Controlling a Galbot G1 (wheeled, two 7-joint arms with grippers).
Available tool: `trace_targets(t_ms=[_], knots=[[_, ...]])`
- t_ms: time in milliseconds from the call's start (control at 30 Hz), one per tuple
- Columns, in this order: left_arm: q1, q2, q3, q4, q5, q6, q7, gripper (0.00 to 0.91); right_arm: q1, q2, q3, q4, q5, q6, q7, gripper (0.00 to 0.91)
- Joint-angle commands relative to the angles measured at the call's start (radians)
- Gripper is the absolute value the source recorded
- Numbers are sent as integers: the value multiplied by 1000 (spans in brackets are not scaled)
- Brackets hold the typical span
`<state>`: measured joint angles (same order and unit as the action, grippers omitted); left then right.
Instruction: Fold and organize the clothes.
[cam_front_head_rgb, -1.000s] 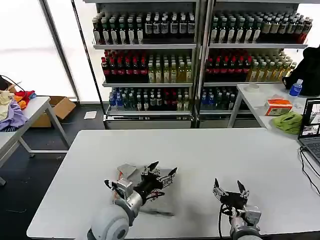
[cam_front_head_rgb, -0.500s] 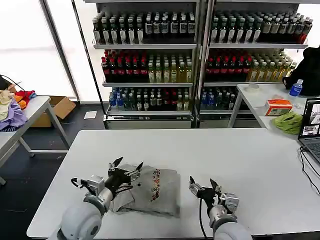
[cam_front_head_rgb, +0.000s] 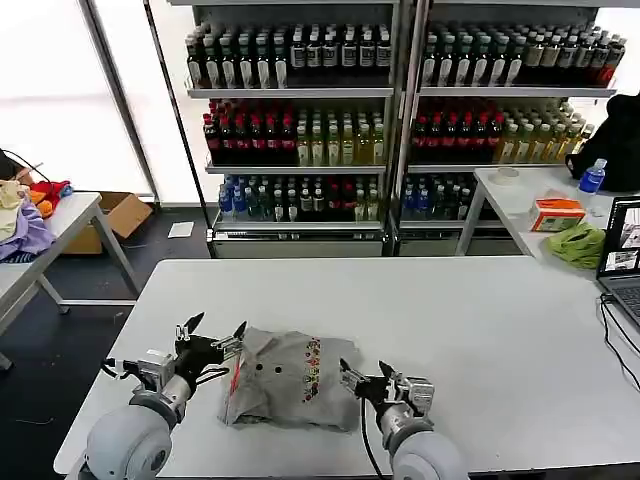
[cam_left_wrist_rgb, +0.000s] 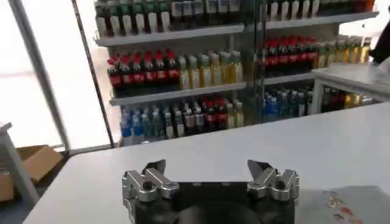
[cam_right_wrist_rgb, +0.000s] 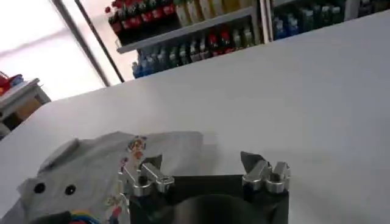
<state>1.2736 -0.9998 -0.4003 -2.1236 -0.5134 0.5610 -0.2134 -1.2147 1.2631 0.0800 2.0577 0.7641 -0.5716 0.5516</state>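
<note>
One light grey shirt lies folded near the front edge of the white table, with a small multicoloured print and dark buttons facing up. My left gripper hovers open at the shirt's left edge with nothing between its fingers. My right gripper is open too, just off the shirt's right edge. In the right wrist view the shirt lies mostly to the left of the open gripper. The left wrist view shows the open gripper over bare table, with a corner of the shirt to one side.
Drink shelves stand behind the table. A side table at the left holds lilac, cream and red fabrics. The table at the right carries a lime-green cloth, an orange box and a laptop.
Both arms have swung to the left. The left gripper has come off the shirt to its left edge, uncovering it. The right gripper has closed in on its right edge.
</note>
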Motion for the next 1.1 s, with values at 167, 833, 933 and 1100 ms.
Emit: trace_targets(t_ms=[167, 833, 933, 1100], knots=[[35, 2, -50, -7, 7, 7, -8, 907, 80, -22, -82, -77, 107, -10, 30, 504], [66, -5, -83, -25, 9, 6, -6, 907, 70, -74, -35, -39, 98, -10, 35, 0], [65, -6, -81, -24, 9, 6, -6, 907, 62, -96, -9, -30, 97, -10, 30, 0], [66, -9, -76, -24, 13, 6, -6, 907, 37, -170, 60, 2, 110, -10, 6, 0]])
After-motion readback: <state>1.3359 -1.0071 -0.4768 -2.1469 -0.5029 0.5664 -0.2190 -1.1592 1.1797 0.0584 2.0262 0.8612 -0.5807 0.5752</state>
